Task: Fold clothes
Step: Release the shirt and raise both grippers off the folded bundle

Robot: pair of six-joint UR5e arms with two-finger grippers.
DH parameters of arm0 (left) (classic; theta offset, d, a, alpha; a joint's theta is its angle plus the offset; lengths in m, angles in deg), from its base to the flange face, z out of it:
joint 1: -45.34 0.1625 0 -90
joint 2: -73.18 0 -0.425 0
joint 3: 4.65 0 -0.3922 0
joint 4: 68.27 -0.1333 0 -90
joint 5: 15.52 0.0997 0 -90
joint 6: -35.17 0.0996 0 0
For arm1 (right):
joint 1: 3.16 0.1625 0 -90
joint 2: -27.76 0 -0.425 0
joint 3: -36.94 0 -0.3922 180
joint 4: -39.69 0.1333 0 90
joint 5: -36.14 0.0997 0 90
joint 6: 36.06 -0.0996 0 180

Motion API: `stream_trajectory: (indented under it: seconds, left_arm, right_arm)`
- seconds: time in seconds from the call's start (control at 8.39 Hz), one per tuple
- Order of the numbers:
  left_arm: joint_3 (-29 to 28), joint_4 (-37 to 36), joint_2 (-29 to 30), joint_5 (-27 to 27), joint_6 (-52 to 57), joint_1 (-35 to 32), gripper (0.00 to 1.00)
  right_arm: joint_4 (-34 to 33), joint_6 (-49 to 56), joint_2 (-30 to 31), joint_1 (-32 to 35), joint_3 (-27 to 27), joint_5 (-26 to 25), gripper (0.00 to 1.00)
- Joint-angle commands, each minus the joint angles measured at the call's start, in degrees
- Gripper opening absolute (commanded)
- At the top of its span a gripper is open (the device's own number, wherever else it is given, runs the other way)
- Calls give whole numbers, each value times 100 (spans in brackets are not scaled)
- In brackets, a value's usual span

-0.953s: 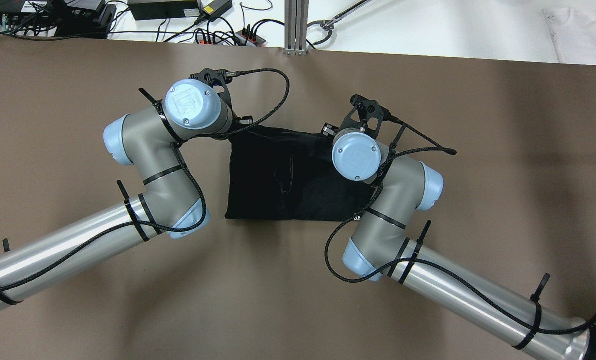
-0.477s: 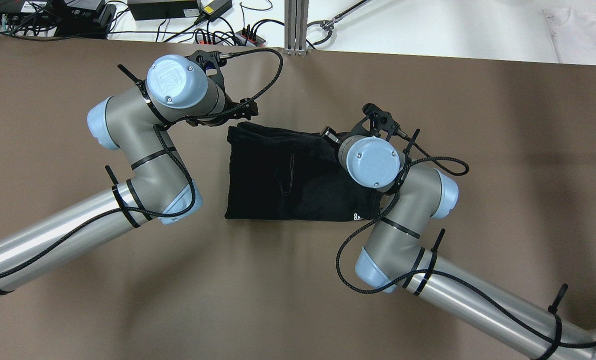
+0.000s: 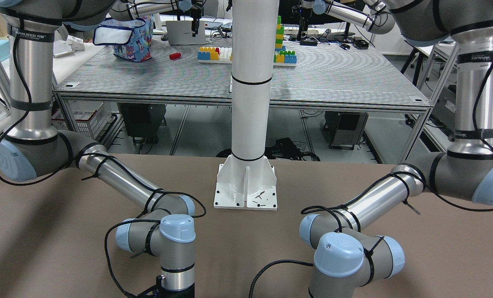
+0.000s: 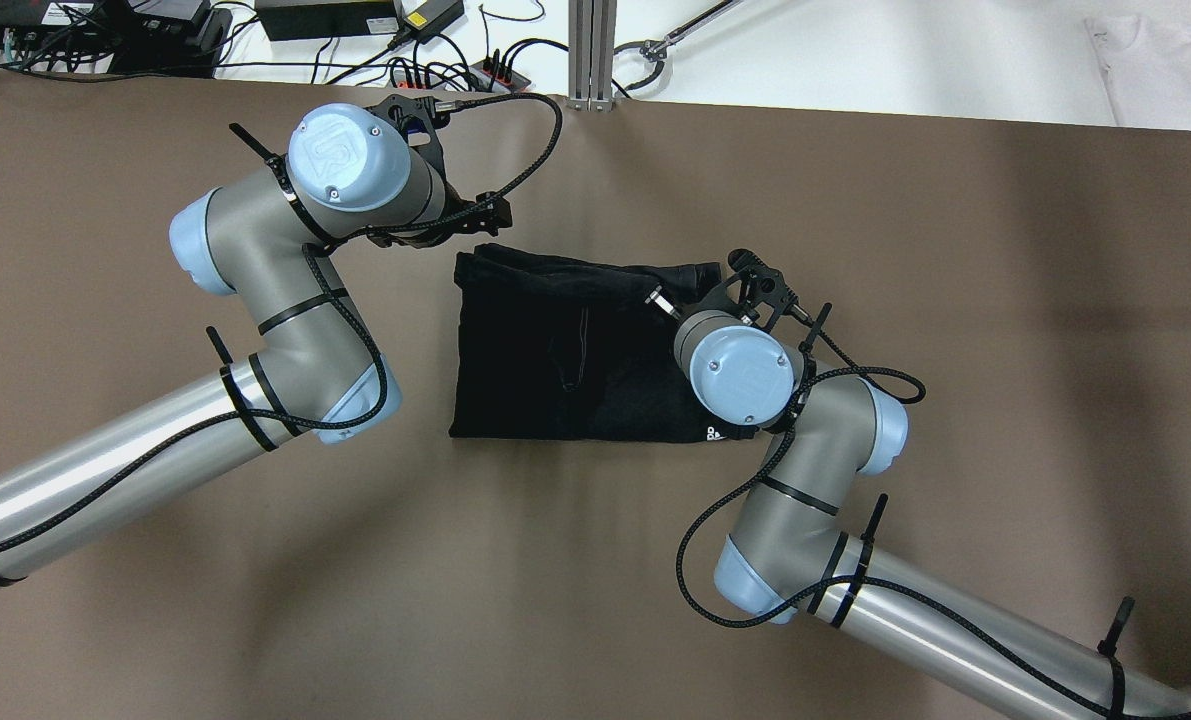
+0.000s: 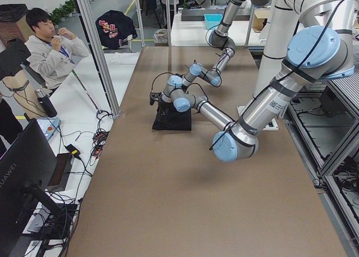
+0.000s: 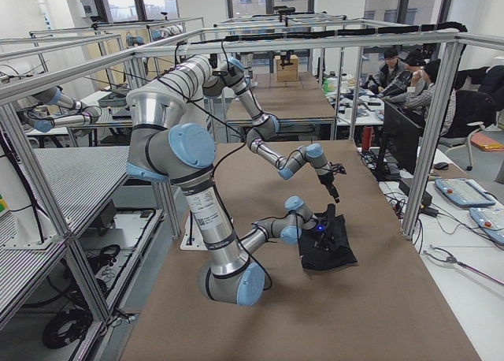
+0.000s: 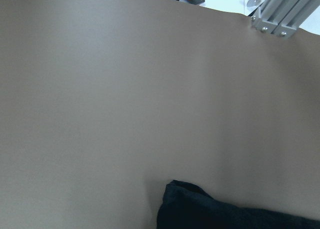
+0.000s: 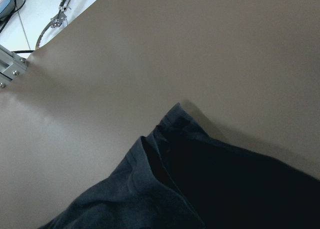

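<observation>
Only the left arm has drawn back from the clothes (image 4: 565, 350). The left gripper (image 4: 485, 212) now sits just off the far left corner, clear of the fabric, and the right gripper (image 6: 319, 225) has come down over the right end, baring the far right corner. The dark piece lies flat in the middle of the table (image 4: 595, 580), a doubled rectangle. We cannot tell how wide either gripper stands. We judge this fold laid and released; another may follow.
</observation>
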Motion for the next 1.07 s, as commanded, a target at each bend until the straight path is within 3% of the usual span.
stream_trajectory:
  seconds: [0.0,0.12,0.36,0.95]
  left_arm:
    - [-9,0,-4,0,16,-49,100]
    - [-18,0,-13,0,16,-49,100]
    - [-9,0,-13,0,16,-49,100]
    - [-9,-9,-48,9,51,-49,100]
  right_arm:
    - [23,-198,-239,-50,270,-377,44]
    - [40,-241,-354,-50,420,-500,36]
    - [41,-619,-399,-50,457,-667,3]
    - [41,-15,-530,352,806,-607,0]
